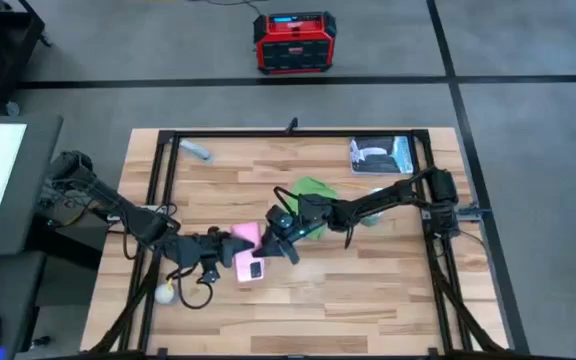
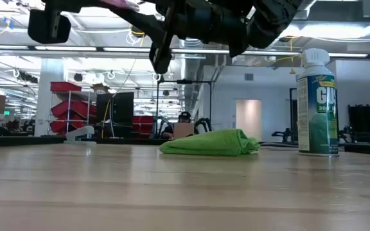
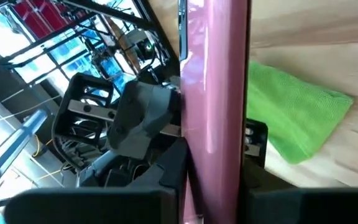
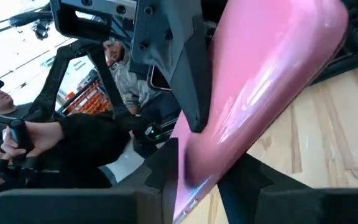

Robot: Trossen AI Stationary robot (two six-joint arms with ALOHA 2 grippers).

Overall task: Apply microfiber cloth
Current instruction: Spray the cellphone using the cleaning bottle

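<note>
Both grippers, left [image 1: 230, 243] and right [image 1: 280, 228], clamp their fingers on a pink phone [image 1: 249, 250] held above the table [image 1: 368, 290], the green cloth [image 1: 316, 190] lying just beyond.

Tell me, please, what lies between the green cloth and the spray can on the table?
Nothing: in the low view only bare wooden table shows between the microfiber cloth and the spray can, which stand apart.

Red box [image 1: 290, 43] on floor, spray can [image 2: 317, 102] upright, blue-white packet [image 1: 380, 155] at table's far-right corner
</note>
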